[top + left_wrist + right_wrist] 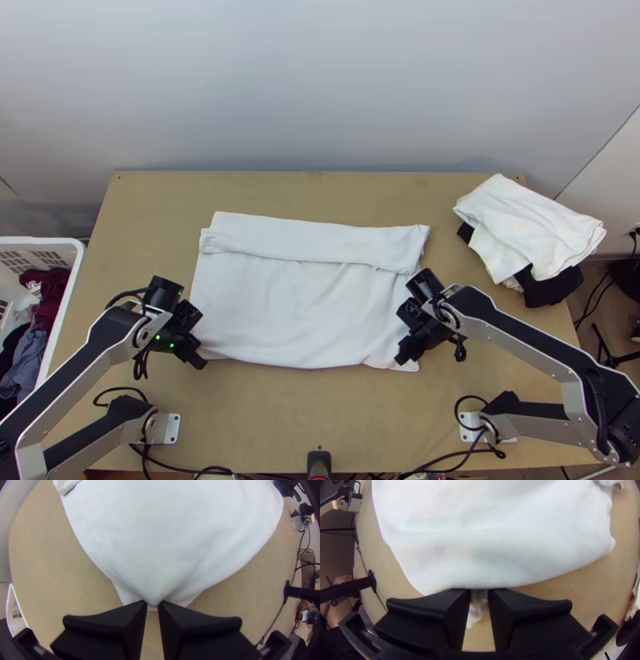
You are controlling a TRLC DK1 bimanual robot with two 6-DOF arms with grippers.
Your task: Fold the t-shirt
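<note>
Lying on the light wooden table (320, 416), the white t-shirt (296, 304) is spread wide, with its far part folded over as a band along the far side. A pale wall (320, 88) stands beyond the t-shirt, past the far table edge. Well to the left of the t-shirt is a white basket (78, 264), containing dark red (53, 296) and grey-blue garments (30, 352). To the right of the t-shirt, at the table edge, white cloth (532, 228) is stacked over black cloth (552, 286); the floor (592, 300) lies farther right. Cables (188, 467) run nearer than the t-shirt, along the near table edge. The top view gives the complete outline of the t-shirt and locates the left gripper (200, 360) at its near left corner, the right gripper (404, 354) at its near right corner. The left wrist view details the first grip: cloth converges between the fingertips, which are clamped on it, and a short edge protrudes past them. The right wrist view details the second: cloth is pinched between the fingers, and a small tail projects from the t-shirt there.
</note>
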